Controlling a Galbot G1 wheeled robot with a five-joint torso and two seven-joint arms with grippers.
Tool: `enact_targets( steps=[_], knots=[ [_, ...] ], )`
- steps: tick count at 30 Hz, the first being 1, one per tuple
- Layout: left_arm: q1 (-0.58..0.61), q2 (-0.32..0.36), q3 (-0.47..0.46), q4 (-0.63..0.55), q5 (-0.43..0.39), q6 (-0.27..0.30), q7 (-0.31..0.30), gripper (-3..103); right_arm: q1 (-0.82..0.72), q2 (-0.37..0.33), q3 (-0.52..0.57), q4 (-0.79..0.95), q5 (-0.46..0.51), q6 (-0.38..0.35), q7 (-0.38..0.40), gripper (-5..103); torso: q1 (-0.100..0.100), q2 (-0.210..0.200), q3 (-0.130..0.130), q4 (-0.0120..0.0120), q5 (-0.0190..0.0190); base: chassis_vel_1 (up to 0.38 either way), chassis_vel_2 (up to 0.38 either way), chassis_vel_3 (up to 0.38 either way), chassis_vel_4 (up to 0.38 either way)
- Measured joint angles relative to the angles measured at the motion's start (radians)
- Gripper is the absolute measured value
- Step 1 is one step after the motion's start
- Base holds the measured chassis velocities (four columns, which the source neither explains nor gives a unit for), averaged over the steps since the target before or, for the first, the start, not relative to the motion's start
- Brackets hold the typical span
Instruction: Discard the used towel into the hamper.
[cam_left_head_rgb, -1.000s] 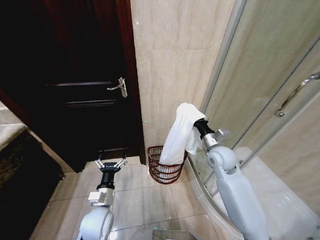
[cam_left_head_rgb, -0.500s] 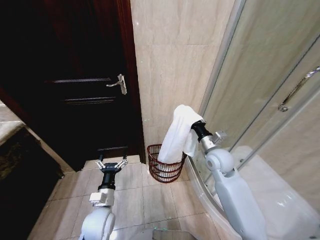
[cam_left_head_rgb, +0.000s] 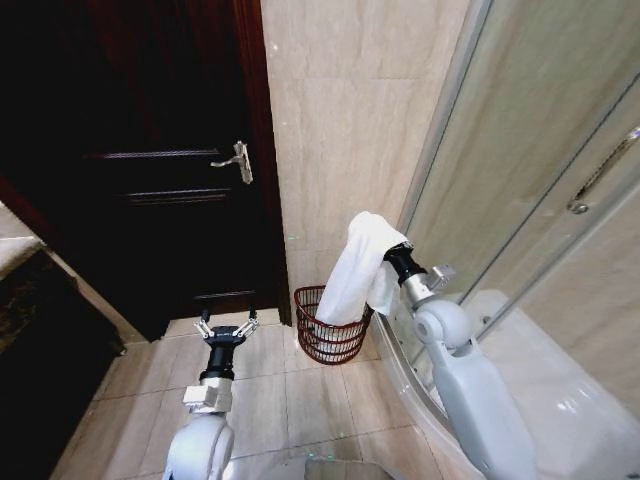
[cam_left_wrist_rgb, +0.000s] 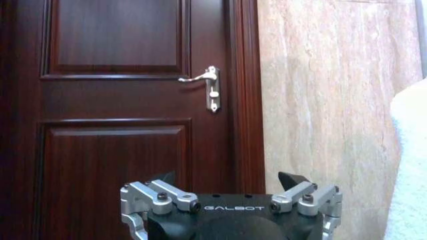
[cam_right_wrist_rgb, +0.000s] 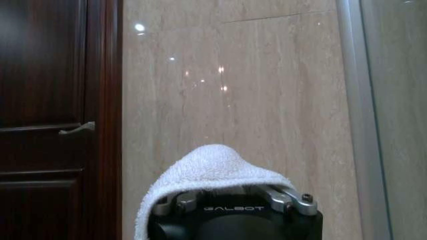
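Observation:
A white towel (cam_left_head_rgb: 358, 268) hangs draped over my right gripper (cam_left_head_rgb: 374, 243), which is shut on it and raised beside the tiled wall. The towel's lower end dangles over the rim of the hamper (cam_left_head_rgb: 327, 345), a small dark red-brown woven basket on the floor against the wall. In the right wrist view the towel (cam_right_wrist_rgb: 210, 167) covers the fingertips. My left gripper (cam_left_head_rgb: 224, 327) is held low over the floor tiles, left of the hamper, open with nothing in it; the left wrist view has the left gripper (cam_left_wrist_rgb: 227, 184) facing the door.
A dark wooden door (cam_left_head_rgb: 150, 150) with a metal handle (cam_left_head_rgb: 236, 160) stands left of the hamper. A curved glass shower enclosure (cam_left_head_rgb: 520, 160) rises close on the right. A dark counter (cam_left_head_rgb: 40, 330) sits at the left edge. Open floor tiles (cam_left_head_rgb: 270, 400) lie between.
The whole picture has shifted slightly, so the camera moved. The right arm with the towel has eased a little left and down over the hamper. The left arm holds its pose.

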Motion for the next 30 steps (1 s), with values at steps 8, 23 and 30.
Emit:
enact_targets(
  steps=[8,23,30],
  knots=[
    [0.001,-0.002,0.012,0.0,0.015,0.002,-0.009,100,-0.016,-0.002,-0.001,0.007,-0.013,0.003,-0.015,7,-0.014,-0.031,-0.017,0.0,0.0,0.0,0.0,0.0,0.0],
    [0.006,-0.006,0.017,-0.001,0.021,0.001,-0.013,100,-0.005,-0.012,0.002,-0.01,-0.017,0.007,-0.021,7,-0.041,-0.099,-0.057,0.0,0.0,-0.016,0.012,0.013,-0.015],
    [0.006,-0.007,0.016,0.003,0.022,0.001,-0.013,100,-0.011,-0.011,-0.002,-0.002,-0.016,0.01,-0.016,7,-0.052,-0.127,-0.075,0.0,0.0,-0.069,0.06,0.066,-0.053]
  ],
)
